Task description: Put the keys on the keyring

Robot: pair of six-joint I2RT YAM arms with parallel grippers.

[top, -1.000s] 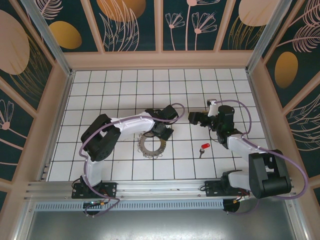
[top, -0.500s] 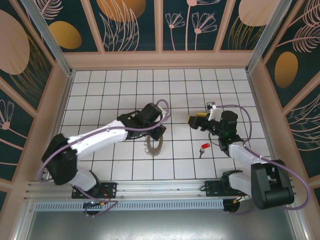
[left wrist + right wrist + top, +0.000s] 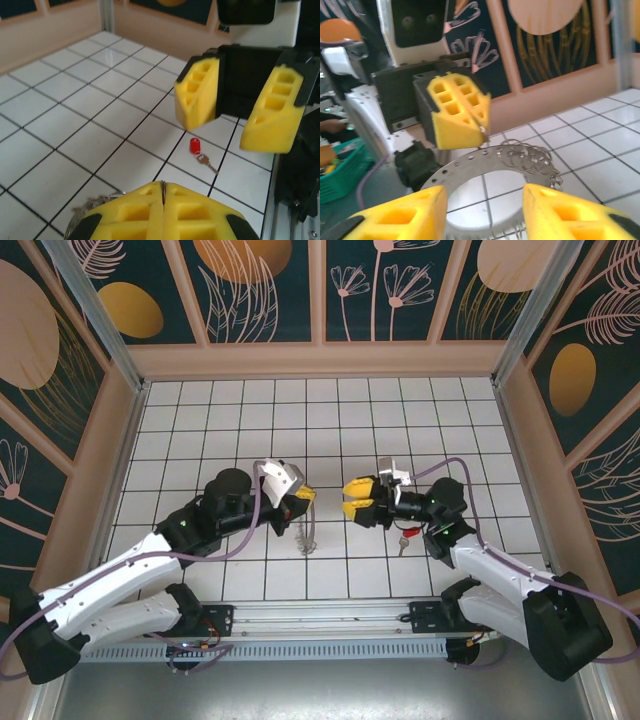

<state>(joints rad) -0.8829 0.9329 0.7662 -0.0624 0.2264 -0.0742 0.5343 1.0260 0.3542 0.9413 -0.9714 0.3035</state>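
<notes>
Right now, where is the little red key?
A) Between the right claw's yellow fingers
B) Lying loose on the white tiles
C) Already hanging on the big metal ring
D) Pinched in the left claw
B: the key lies flat on the tiled floor, touched by nothing. The left gripper is shut on the keyring, and the right gripper is open and empty.

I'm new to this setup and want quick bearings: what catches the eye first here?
Two yellow-padded grippers face each other over the middle of the tiled floor: the left gripper is shut on the big keyring, which hangs from it, and the right gripper stands open opposite it. Then the small red key, lying loose on the tiles close beside the right arm.
</notes>
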